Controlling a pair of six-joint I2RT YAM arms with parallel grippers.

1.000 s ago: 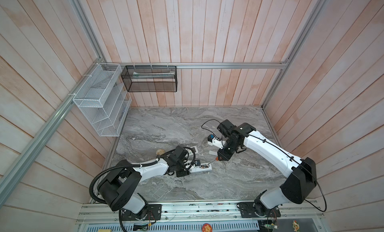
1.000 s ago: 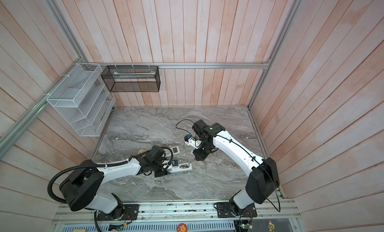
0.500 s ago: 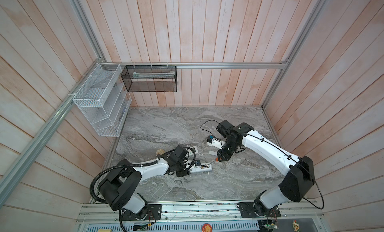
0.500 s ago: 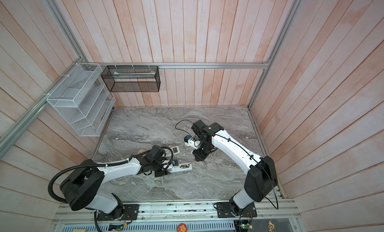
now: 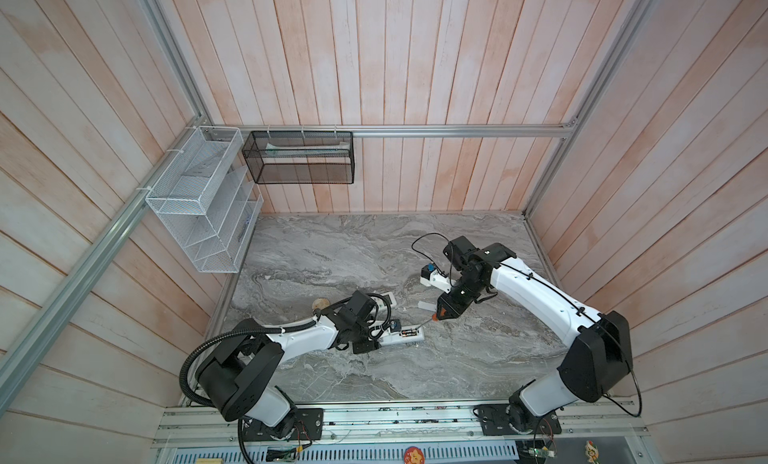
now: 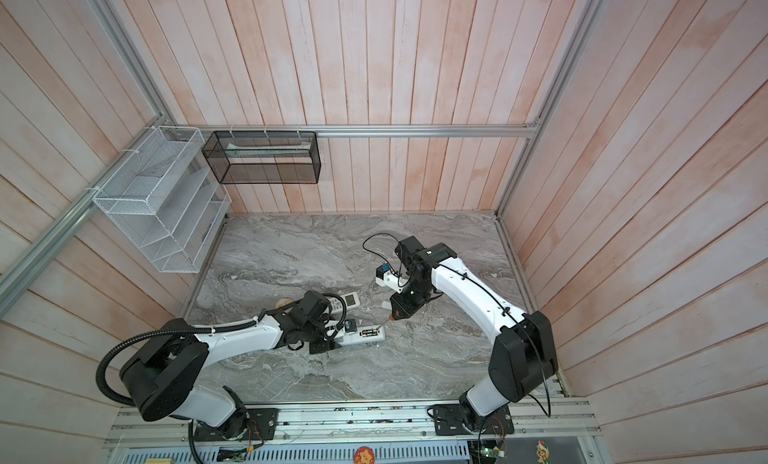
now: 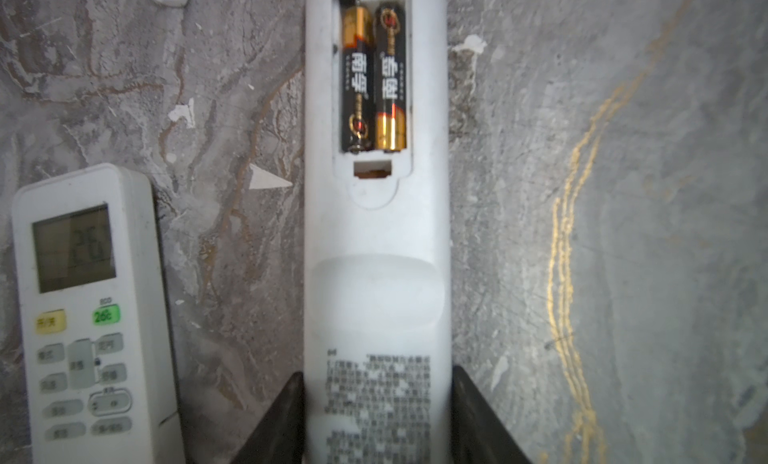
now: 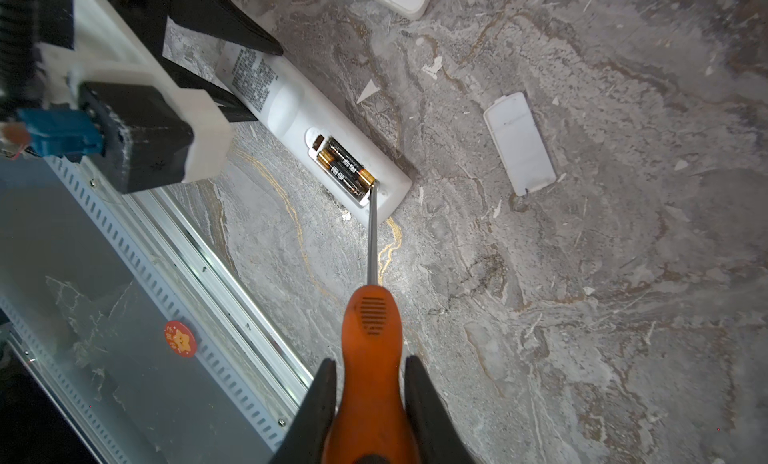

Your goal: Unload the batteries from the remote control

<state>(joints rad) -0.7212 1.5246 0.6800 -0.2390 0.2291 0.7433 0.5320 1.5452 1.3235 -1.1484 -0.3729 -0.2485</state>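
The white remote control (image 7: 376,274) lies face down on the marble table, its battery bay uncovered. Two black-and-gold batteries (image 7: 374,79) sit side by side in the bay. My left gripper (image 7: 376,376) is shut on the remote's printed end and pins it flat. My right gripper (image 8: 370,366) is shut on the orange-handled screwdriver (image 8: 370,329). The screwdriver's metal tip touches the gold end of one of the batteries (image 8: 345,168) at the bay's outer end. In both top views the remote (image 5: 405,335) (image 6: 365,335) lies between the two arms.
A second white remote (image 7: 83,316) with a lit display lies face up beside the held one. A loose white battery cover (image 8: 519,143) lies on the marble nearby. A tan round object (image 5: 320,304) sits behind the left arm. A white wire rack (image 5: 203,200) and a black mesh basket (image 5: 299,157) hang on the walls.
My right gripper with the screwdriver has tilted and edged slightly down and back, away from the remote. The left gripper and the remote have not moved.
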